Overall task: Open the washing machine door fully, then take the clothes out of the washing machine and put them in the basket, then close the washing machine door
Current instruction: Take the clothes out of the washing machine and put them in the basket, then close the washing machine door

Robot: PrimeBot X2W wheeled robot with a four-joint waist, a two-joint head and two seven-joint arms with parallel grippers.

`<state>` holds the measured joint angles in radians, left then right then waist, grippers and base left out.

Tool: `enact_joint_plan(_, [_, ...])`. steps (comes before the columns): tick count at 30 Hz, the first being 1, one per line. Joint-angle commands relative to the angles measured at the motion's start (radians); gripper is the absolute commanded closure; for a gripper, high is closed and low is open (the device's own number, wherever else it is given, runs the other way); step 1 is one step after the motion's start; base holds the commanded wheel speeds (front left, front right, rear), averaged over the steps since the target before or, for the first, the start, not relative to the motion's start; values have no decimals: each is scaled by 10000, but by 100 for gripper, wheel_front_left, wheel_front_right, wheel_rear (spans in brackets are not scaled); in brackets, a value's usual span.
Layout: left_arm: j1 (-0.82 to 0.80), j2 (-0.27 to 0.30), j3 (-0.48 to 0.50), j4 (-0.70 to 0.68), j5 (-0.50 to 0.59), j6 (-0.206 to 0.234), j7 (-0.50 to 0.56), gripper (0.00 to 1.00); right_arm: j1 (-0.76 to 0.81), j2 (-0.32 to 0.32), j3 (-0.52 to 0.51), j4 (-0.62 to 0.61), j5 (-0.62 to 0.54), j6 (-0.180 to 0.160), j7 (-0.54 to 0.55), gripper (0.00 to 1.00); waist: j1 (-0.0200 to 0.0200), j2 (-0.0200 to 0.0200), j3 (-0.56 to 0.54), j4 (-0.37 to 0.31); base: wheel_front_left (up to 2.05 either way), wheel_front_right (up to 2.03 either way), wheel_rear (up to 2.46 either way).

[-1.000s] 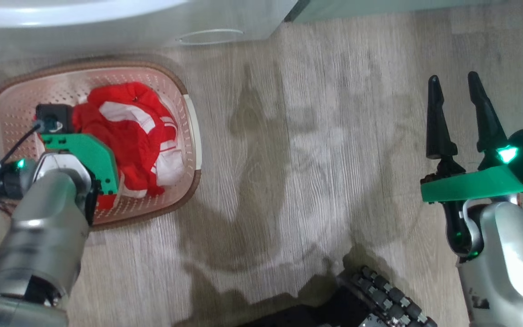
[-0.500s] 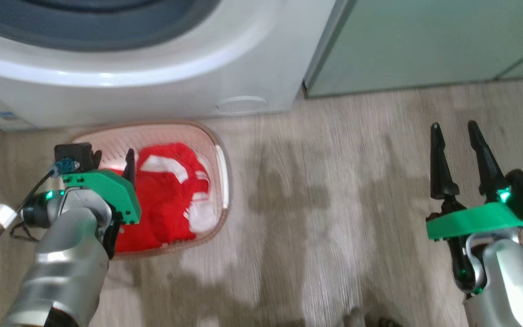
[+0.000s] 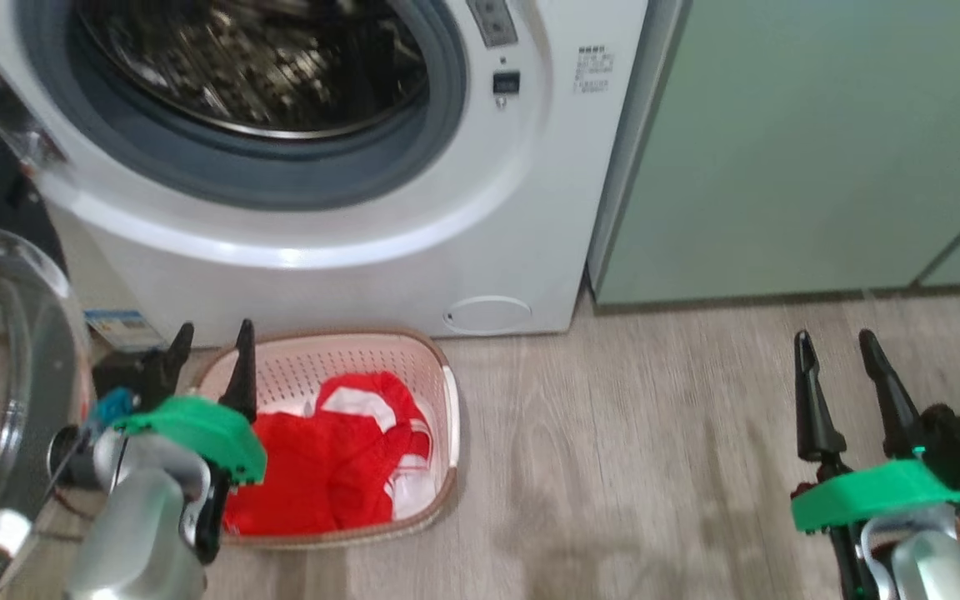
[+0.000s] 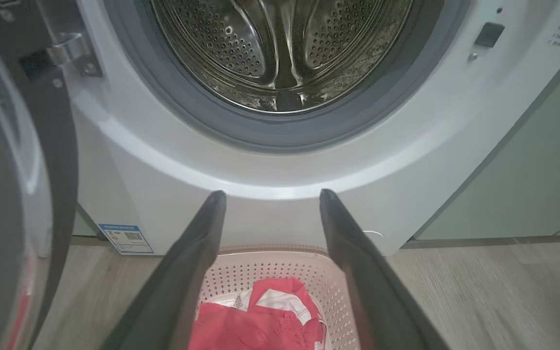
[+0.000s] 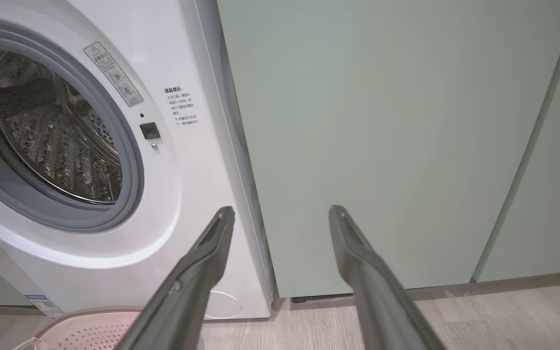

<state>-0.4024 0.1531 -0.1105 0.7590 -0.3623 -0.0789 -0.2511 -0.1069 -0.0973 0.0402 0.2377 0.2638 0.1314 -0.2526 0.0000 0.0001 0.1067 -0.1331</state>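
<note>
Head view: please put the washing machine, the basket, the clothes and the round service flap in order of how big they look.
1. washing machine, the largest, even though the frame cuts it off.
2. basket.
3. clothes, lying inside the basket.
4. service flap, the smallest.

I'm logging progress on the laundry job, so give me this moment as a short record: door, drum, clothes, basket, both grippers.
washing machine door: open, swung to the left
drum: looks empty in the part visible
basket: on the floor before the washing machine
clothes: red and white, lying in the basket
left gripper: open, empty, above the basket's left end
right gripper: open, empty, over the floor near the green cabinets
remaining: closing the door
</note>
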Motion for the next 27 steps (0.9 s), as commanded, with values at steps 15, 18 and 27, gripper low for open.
enact_joint_plan(15, [2220,-300,1430,-3109,1095,21,-106,0,576,130,-210,-322,-121,-7,-92,0,0,-1,-1182,388,0,0,0])
enact_joint_plan(18, [2248,-325,1444,-3108,1220,-42,-106,0,611,158,-257,-343,-136,-7,-92,0,0,-1,-1208,418,0,0,0])
enact_joint_plan(27, [2288,-388,1679,-3087,1370,-134,-106,0,684,189,-354,-332,-147,-7,-92,0,0,-1,-1278,394,0,0,0])
